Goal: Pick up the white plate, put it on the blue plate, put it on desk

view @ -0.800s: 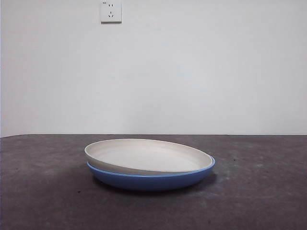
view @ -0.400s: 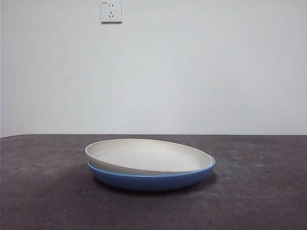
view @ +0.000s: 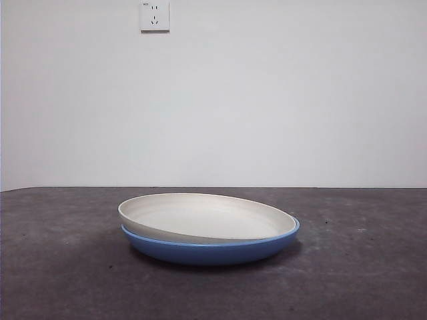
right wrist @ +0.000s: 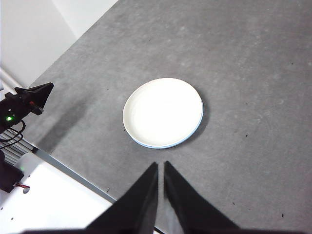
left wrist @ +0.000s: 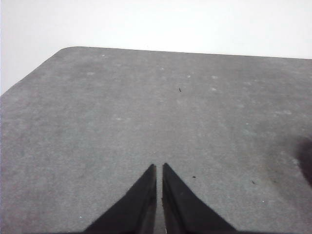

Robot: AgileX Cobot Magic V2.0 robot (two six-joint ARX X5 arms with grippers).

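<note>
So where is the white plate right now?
The white plate sits tilted inside the blue plate, mid-desk in the front view, below the wall socket; no gripper touches it.

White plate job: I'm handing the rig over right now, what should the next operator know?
Left gripper: fingers shut, empty, over bare desk.
Right gripper: fingers shut, empty, high above the plates.
White plate sits in the blue plate, tilted and off-centre, mid-desk.
Done: the stacking.
Left: nothing obvious, unless you want the stack set elsewhere on the desk.
</note>
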